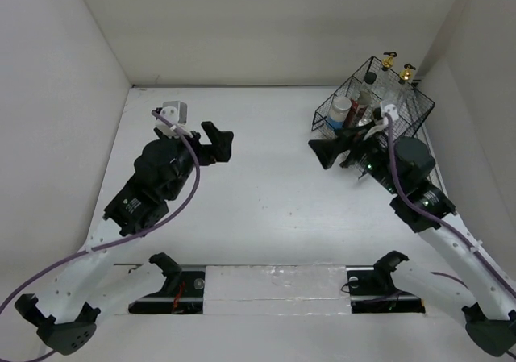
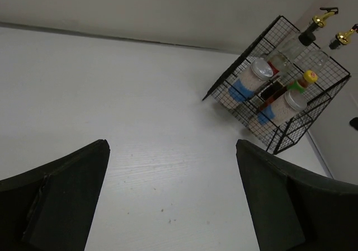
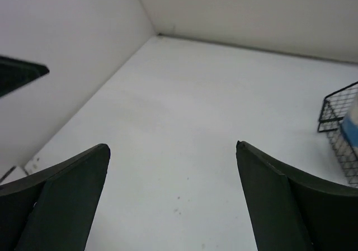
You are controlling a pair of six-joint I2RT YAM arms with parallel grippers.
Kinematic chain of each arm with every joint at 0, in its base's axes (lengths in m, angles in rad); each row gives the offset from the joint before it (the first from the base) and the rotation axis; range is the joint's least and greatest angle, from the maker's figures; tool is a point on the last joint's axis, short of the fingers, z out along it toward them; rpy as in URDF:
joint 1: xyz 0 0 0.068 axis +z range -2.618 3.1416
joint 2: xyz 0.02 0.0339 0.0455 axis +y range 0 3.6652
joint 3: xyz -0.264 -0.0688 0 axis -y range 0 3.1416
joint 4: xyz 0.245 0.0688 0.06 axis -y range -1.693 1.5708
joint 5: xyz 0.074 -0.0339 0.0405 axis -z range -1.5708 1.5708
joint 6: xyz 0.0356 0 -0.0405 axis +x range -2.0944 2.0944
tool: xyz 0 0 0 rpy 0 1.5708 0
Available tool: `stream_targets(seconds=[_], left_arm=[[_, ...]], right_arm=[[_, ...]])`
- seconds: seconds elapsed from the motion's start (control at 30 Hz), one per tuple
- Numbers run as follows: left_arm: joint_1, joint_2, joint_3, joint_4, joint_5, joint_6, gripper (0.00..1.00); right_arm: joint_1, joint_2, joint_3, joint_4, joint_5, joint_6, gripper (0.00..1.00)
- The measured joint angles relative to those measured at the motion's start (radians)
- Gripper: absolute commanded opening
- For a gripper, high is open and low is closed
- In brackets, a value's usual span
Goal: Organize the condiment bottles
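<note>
Condiment bottles (image 2: pixel 278 89) in black wire basket (image 2: pixel 321 103), far-right corner of white table (image 2: pixel 140 105).

The white table (image 1: pixel 266 185) (matte, with a few faint dark specks on its surface) carries one black wire basket (image 2: pixel 244 120), which stands in the far right corner, near both walls.

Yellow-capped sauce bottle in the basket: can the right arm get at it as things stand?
Probably, but only from above. The right gripper is open and close by, yet points away from the black wire basket, whose walls and neighbouring shakers hem in the yellow-capped sauce bottle.
</note>
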Motion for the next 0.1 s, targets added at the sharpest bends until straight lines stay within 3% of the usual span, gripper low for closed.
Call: stream_targets(seconds=[0.1], left_arm=[[0.000, -0.006, -0.006, 0.021, 0.003, 0.000, 0.98]], right_arm=[[0.055, 0.014, -0.042, -0.011, -0.009, 0.000, 1.00]])
